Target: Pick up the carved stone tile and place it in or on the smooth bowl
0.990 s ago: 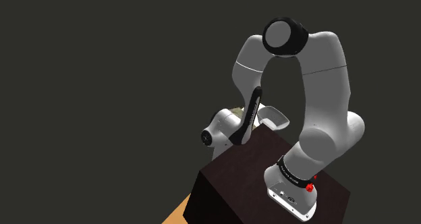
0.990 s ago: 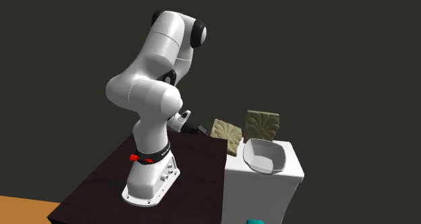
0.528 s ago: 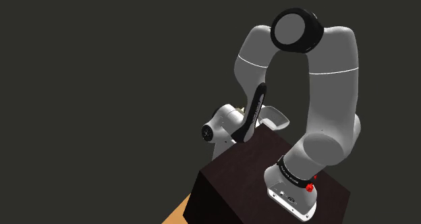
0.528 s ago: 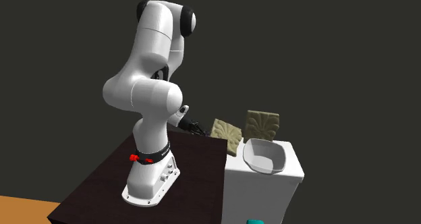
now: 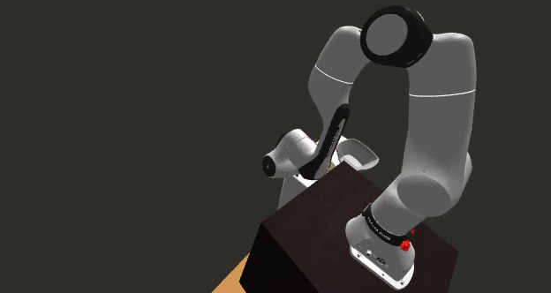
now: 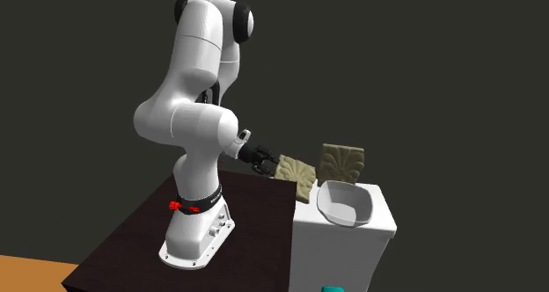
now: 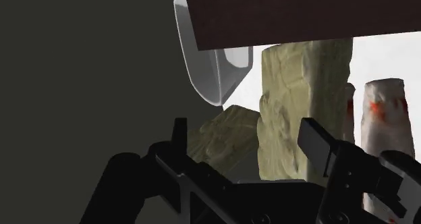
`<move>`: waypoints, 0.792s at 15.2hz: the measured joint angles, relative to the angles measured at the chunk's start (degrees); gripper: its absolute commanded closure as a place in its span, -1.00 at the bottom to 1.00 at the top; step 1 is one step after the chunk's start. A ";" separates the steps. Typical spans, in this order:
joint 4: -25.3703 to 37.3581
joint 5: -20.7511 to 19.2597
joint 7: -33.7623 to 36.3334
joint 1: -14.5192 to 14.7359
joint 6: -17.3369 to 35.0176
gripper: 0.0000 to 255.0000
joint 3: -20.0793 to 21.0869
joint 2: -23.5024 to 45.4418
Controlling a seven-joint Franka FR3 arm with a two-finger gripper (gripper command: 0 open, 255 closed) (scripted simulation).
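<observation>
Two tan carved stone tiles stand on the white cabinet [image 6: 345, 239]. One tile [image 6: 296, 174] leans at the cabinet's edge nearest the arm. The other tile [image 6: 341, 163] stands upright behind the smooth pale bowl [image 6: 346, 202]. My black gripper [image 6: 264, 162] hovers just beside the leaning tile, on the arm's side. In the wrist view my gripper [image 7: 249, 145] is open, and the leaning tile [image 7: 226, 138] lies ahead between the fingers [image 7: 179, 138] without being clasped. The upright tile [image 7: 303, 115] and the bowl [image 7: 212, 67] lie beyond it.
The arm's base sits on the dark brown stand [image 6: 141, 237], which butts against the cabinet. A white object with red specks [image 7: 384, 121] rises beside the leaning tile. A teal thing [image 6: 332, 288] shows below the cabinet. Orange floor [image 5: 231, 282] lies under the stand.
The hand has swung up and toward the leaning tile. The fingers still stand apart. Tiles and bowl have not moved.
</observation>
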 measured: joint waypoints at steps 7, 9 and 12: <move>4.78 -2.54 -7.50 -3.44 9.12 -1.00 0.94 2.31; 5.17 -3.74 -7.32 -3.92 9.71 -1.00 0.19 3.12; 5.44 -6.06 -6.73 -4.85 10.72 -1.00 -1.33 4.20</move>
